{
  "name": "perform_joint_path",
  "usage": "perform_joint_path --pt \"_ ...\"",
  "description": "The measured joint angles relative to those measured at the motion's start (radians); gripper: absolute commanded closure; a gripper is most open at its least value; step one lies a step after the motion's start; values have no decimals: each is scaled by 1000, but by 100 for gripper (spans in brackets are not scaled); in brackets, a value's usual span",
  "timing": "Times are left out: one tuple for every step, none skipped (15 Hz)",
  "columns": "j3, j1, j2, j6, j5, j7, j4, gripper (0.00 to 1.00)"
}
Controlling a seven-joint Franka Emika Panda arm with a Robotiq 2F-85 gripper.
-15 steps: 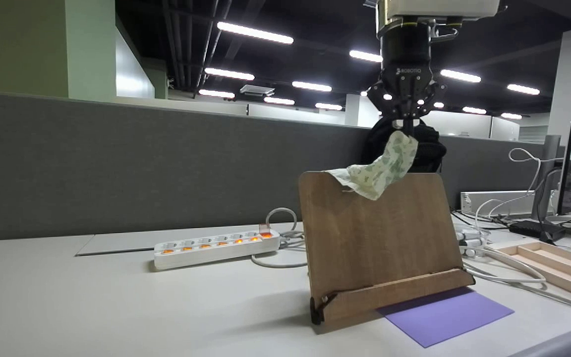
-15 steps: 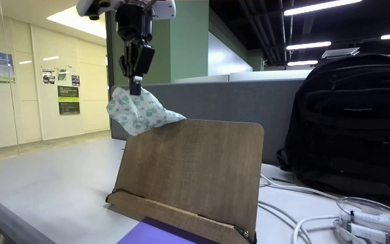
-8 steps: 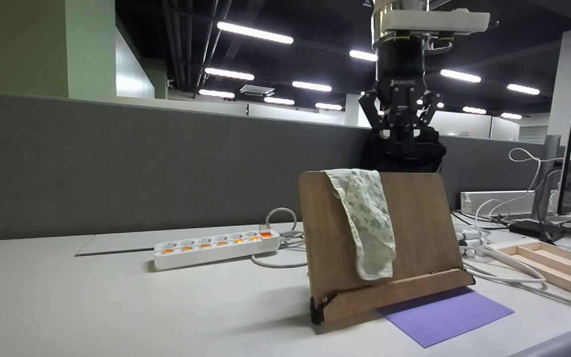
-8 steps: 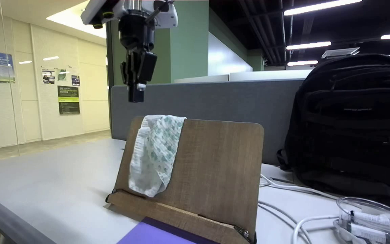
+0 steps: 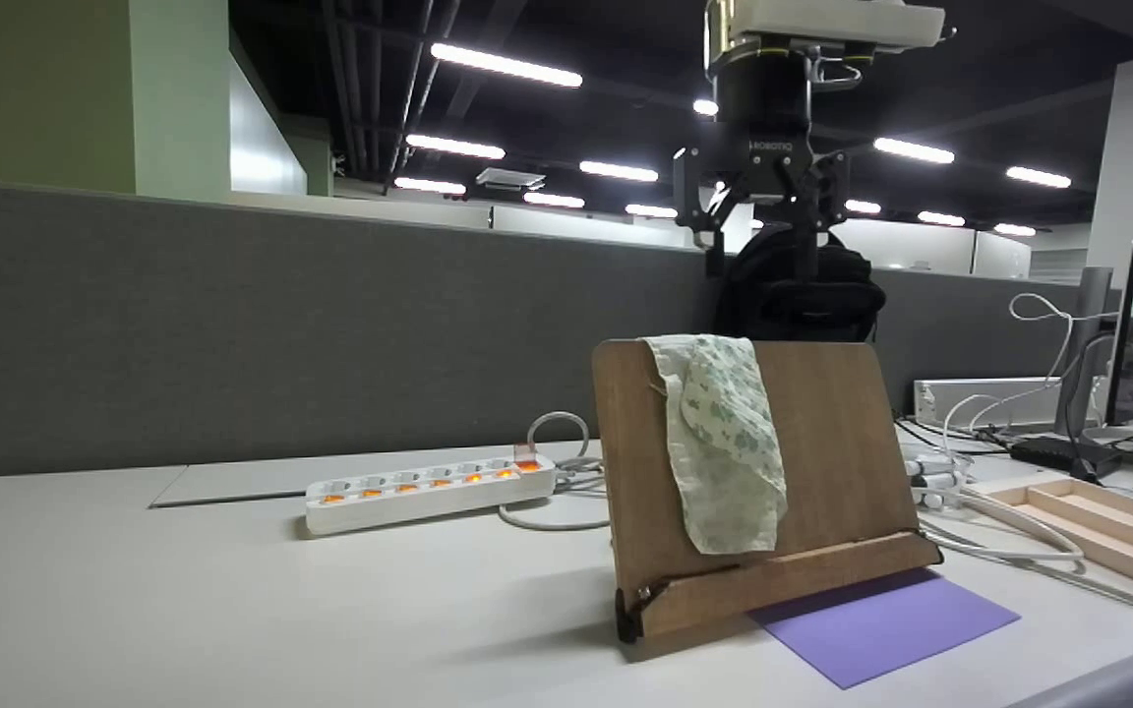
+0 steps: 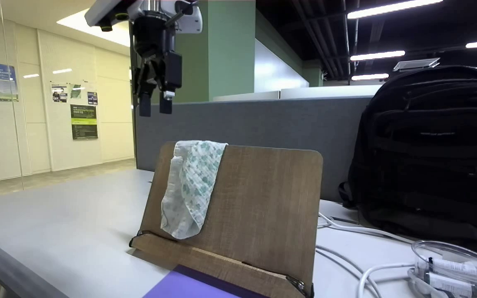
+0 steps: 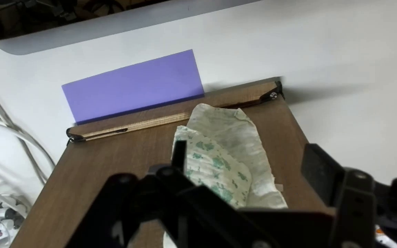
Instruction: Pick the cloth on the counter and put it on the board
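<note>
The pale cloth [image 5: 724, 442] with its green pattern hangs over the top edge of the tilted wooden board [image 5: 832, 442] and drapes down its front face, ending just above the ledge. In an exterior view the cloth [image 6: 193, 186] lies toward one side of the board [image 6: 263, 198]. My gripper [image 5: 761, 262] is above the board's top edge, apart from the cloth, its fingers spread with nothing between them. From the wrist view, the cloth [image 7: 233, 134] shows beyond the open gripper [image 7: 250, 163], partly covered by the dark fingers. The board stands on the light counter [image 5: 183, 590].
A purple sheet [image 5: 881, 629] lies under the board's front. Beside the board are a power strip [image 5: 429, 497], cables and pale wooden slats [image 5: 1098, 531]. Behind stand a grey partition [image 5: 330, 334] and a black backpack [image 6: 429, 157]. A clear dish [image 6: 458, 265] holds small bottles.
The gripper has let go of the cloth's raised end, which has dropped down onto the board's front. The fingers have spread apart. The arm dipped, then rose and shifted slightly sideways.
</note>
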Motion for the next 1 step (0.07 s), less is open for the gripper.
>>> perform_joint_path --pt "8 11 -5 -3 0 -8 0 0"
